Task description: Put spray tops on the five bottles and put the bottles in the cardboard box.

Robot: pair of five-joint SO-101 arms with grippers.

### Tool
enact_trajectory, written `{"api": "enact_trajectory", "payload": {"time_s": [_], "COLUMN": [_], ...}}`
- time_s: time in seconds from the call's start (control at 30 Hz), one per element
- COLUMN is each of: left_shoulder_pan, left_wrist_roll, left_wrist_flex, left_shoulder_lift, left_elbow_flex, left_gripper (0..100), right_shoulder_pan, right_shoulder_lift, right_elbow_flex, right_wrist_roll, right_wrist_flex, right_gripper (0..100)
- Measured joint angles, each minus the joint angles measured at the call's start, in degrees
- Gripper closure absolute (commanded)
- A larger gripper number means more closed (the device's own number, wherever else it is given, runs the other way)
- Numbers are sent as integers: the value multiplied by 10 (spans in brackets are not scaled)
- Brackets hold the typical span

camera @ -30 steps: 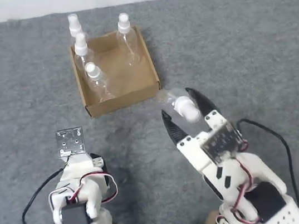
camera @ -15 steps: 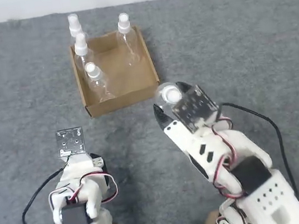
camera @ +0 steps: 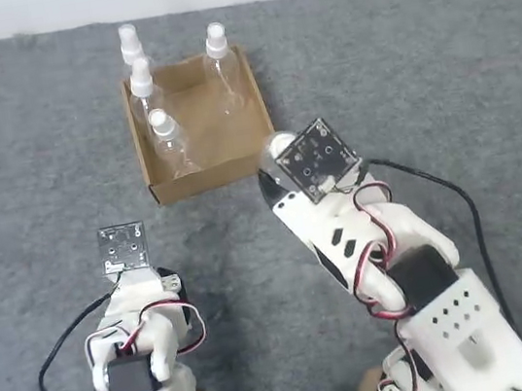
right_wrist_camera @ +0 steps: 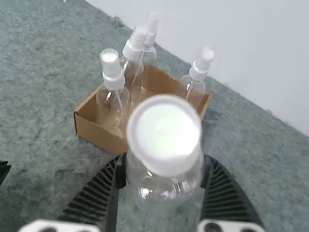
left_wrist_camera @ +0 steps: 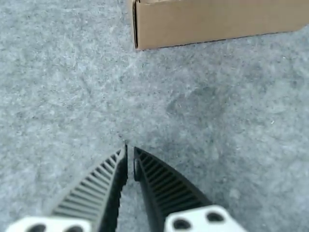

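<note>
The cardboard box (camera: 213, 168) sits at the table's far middle, also seen as box (right_wrist_camera: 94, 126) in the right wrist view. Three clear bottles with white spray tops stand in it: bottle (camera: 167, 139), bottle (camera: 140, 86) and bottle (camera: 219, 59). Another capped bottle (camera: 129, 40) is at the box's far left corner; inside or just behind, I cannot tell. My right gripper (right_wrist_camera: 163, 165) is shut on a capped bottle (right_wrist_camera: 164, 140), held upright beside the box's near right corner as bottle (camera: 278, 147). My left gripper (left_wrist_camera: 129, 155) rests shut and empty over the carpet, short of the box (left_wrist_camera: 217, 21).
Grey carpet (camera: 440, 80) covers the table, with a white wall (right_wrist_camera: 251, 43) behind the box. A black cable (camera: 458, 200) trails on the carpet to the right of the right arm. Open carpet lies on both sides of the box.
The right arm has swung forward and left toward the box's near right corner, and the bottle in it has tipped from slanted to upright. The left arm has not moved.
</note>
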Motion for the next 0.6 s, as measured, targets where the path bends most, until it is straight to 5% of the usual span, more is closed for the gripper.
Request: {"api": "enact_trajectory", "payload": {"time_s": [0.6], "left_shoulder_pan": [0], "left_wrist_roll": [0], "left_wrist_flex": [0], "left_shoulder_lift": [0], "left_elbow_flex": [0], "left_gripper": [988], "right_shoulder_pan": [0], "right_shoulder_lift": [130], "right_elbow_flex": [-112], "right_wrist_roll": [0], "right_wrist_flex": [0], "right_gripper": [880]}}
